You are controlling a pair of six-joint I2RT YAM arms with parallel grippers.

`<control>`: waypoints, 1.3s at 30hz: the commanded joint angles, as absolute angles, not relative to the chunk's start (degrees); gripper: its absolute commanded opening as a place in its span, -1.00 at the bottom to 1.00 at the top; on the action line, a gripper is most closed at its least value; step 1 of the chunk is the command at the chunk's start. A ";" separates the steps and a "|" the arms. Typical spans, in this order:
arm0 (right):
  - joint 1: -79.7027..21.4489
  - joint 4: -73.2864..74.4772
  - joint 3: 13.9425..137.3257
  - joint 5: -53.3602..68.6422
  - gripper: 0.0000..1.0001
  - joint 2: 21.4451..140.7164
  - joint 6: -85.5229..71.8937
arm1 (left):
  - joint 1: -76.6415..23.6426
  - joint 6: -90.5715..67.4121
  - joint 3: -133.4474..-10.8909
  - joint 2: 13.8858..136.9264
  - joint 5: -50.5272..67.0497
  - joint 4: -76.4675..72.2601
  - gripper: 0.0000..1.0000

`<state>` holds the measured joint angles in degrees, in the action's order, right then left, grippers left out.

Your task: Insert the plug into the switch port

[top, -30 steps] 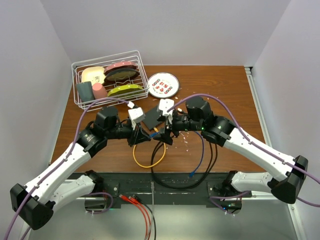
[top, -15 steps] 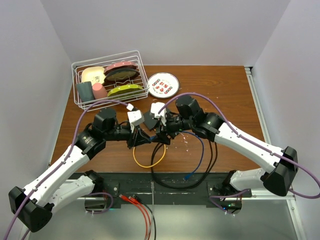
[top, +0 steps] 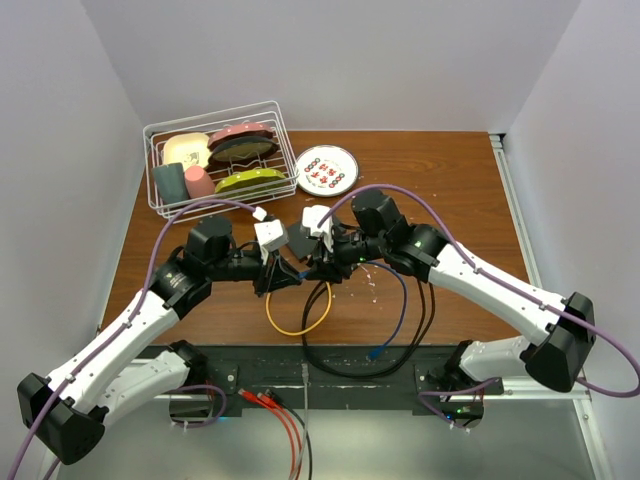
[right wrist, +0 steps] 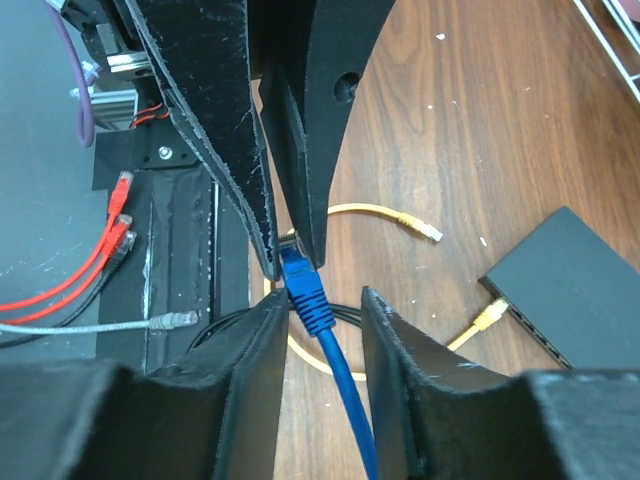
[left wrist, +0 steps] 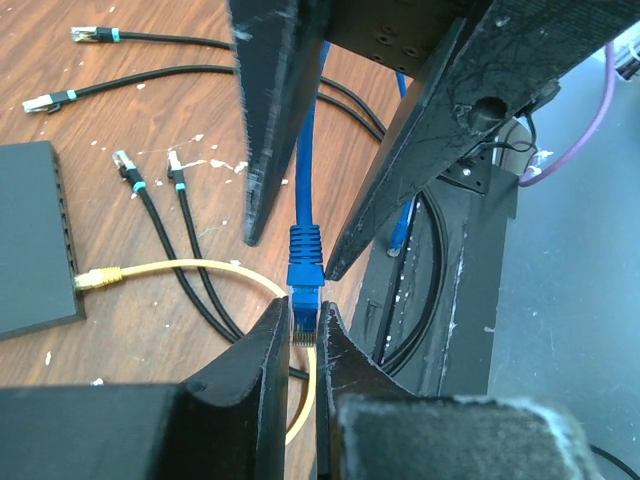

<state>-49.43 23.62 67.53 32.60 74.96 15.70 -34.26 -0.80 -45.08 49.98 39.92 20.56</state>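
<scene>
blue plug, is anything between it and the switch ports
The left gripper holds the blue plug. Between it and the switch lie two loose black cables. A yellow plug sits in one port.

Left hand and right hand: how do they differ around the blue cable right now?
The left hand is shut, pinching the clear-tipped blue plug; the right hand is open, straddling the blue cable just behind that plug. The left hand's tips meet on the plug, while the right hand shows a gap beside the cable. Both are raised above the brown wooden table, facing each other.
</scene>
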 commanded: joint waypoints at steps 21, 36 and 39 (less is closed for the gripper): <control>-48.43 14.94 64.87 34.55 -1.00 76.21 6.95 | -34.37 -2.81 -45.26 46.93 29.73 18.81 -0.45; -48.43 8.18 57.57 20.31 -1.00 67.85 2.02 | -34.28 -23.11 -51.50 44.99 -2.99 19.42 0.73; -48.43 8.53 57.31 19.16 -1.00 66.97 2.20 | -34.28 -24.17 -52.12 46.93 -2.99 19.16 0.74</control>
<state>-48.45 11.97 57.71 23.18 68.90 3.33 -34.26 -19.99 -49.95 44.75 0.25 20.47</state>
